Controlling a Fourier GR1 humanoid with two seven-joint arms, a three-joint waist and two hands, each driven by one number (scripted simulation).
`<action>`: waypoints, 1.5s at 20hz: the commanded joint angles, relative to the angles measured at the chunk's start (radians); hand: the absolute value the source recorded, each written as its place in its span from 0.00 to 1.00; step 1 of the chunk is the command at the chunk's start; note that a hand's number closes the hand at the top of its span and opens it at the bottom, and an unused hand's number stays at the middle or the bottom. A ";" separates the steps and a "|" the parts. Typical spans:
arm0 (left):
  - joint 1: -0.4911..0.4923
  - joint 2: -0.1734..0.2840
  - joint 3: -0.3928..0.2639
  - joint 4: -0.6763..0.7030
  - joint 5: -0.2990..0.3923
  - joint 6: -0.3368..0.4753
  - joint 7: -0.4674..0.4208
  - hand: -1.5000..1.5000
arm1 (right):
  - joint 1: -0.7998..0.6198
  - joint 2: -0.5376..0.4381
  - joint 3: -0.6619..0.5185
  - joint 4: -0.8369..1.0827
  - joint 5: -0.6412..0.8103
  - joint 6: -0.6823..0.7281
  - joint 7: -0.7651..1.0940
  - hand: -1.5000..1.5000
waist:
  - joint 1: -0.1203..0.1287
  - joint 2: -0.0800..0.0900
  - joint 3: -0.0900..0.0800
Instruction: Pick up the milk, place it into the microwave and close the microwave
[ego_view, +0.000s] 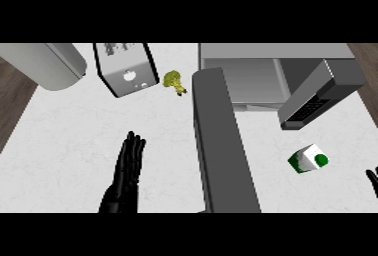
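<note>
Fingers (133, 150) of our left hand (125, 180) are straight and released, holding nothing, pointing up the white counter (59, 145) from the lower edge. Of our right hand (372, 181) only dark fingertips show at the right border, so we cannot tell whether it is released or clenched.

The milk (308, 159), a white carton with green marks, lies tilted on the counter near the right edge, just up and left of our right hand and apart from it. The microwave (251, 75) stands at the top right with its cavity open. Its door (220, 145) swings far out towards us, a long grey slab between our left hand and the milk, walling the two sides from each other.

Open counter lies around our left hand. Farther up stand a toaster (127, 70), a grey cylinder (48, 65) at the top left corner, and a broccoli floret (174, 81) just beside the door's far end.
</note>
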 joint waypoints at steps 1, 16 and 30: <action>0.018 -0.001 -0.088 -0.045 -0.035 0.071 0.040 0.00 | -0.047 0.049 0.017 0.068 0.111 -0.045 -0.060 0.00 | 0.003 0.000 0.000; -0.002 0.043 -0.047 0.034 0.078 0.033 -0.040 0.00 | -0.280 -0.021 -0.056 0.564 0.229 -0.103 -0.310 0.00 | 0.005 0.001 0.000; 0.154 0.157 -0.012 -0.039 0.204 -0.052 -0.171 0.00 | -0.640 -0.112 -0.096 1.212 0.347 -0.323 -0.609 0.00 | 0.014 0.002 0.001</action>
